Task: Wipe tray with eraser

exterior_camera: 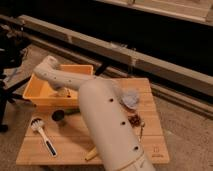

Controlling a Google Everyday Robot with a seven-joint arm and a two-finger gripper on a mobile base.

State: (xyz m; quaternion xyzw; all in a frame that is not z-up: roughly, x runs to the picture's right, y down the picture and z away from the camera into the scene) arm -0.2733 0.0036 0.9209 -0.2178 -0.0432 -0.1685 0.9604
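The yellow-orange tray [40, 95] stands on the back left of the wooden slatted table [155, 145]. My white arm [107, 125] rises from the front, bends at an elbow above the tray's far left corner, and comes back down into the tray. The gripper [62, 90] is low inside the tray near its middle, partly hidden by the forearm. The eraser cannot be made out.
A brush with a white head [36, 124] and a white handle with a dark strip lies front left of the tray. A dark round object [58, 115] sits just in front of it. A grey-blue cloth [131, 98], a small brown item [134, 120] and a spoon [141, 130] lie to the right.
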